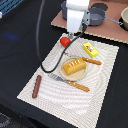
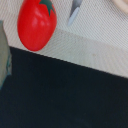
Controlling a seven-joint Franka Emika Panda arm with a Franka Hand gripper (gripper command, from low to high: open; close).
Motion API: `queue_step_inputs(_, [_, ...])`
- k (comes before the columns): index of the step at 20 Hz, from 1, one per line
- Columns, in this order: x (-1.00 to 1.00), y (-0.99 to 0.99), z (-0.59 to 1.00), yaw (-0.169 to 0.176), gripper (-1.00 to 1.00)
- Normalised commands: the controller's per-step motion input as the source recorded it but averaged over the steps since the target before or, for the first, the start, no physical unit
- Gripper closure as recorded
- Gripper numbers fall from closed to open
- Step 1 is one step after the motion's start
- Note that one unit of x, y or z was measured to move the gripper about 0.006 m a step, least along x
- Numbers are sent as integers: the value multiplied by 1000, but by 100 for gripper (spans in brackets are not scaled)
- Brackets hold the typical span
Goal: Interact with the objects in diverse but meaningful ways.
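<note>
Pincer: the pincer (image 1: pixel 71 36) hangs well above the far left part of the mat, higher than the tomato. Its tips are too small and blurry to see, so I cannot tell if it is open or closed. The wrist view shows a grey finger at its left edge.
Arm: the white arm (image 1: pixel 76 14) comes down from the top of the exterior view and points almost straight down. A black cable (image 1: pixel 41 35) loops down from it on the exterior view's left and curls across the mat.
Tomato: the red tomato (image 1: pixel 65 41) with a green top sits at the far left edge of the mat. In the wrist view the tomato (image 2: pixel 36 24) lies on the mat, close to the edge where the dark table starts.
Mat: the pale mat (image 1: pixel 100 75) lies on the black table (image 1: pixel 20 45).
Yellow block: the yellow block (image 1: pixel 90 49) with red marks lies on the mat, to the exterior view's right of the tomato.
Bread: the bread loaf (image 1: pixel 74 67) sits on the round tan plate (image 1: pixel 63 70) in the middle of the mat.
Cutlery: one orange-handled piece (image 1: pixel 92 61) lies just on the far right of the plate. Another, a fork (image 1: pixel 70 82), lies on the near side of the plate.
Sausage: the brown sausage (image 1: pixel 37 86) lies at the near left of the mat, well apart from the pincer.
Pots: grey pots (image 1: pixel 98 15) stand on a brown board (image 1: pixel 112 31) just behind the mat.
</note>
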Motion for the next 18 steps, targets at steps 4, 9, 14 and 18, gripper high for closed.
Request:
queue_step_inputs(4, [-502,14,-262,-163,-100])
queue_step_inputs(9, [-510,143,-301,-75,-100])
queue_step_inputs(14, [-490,202,-347,-48,-100])
queue_step_inputs(18, [-359,217,-344,-13,-100])
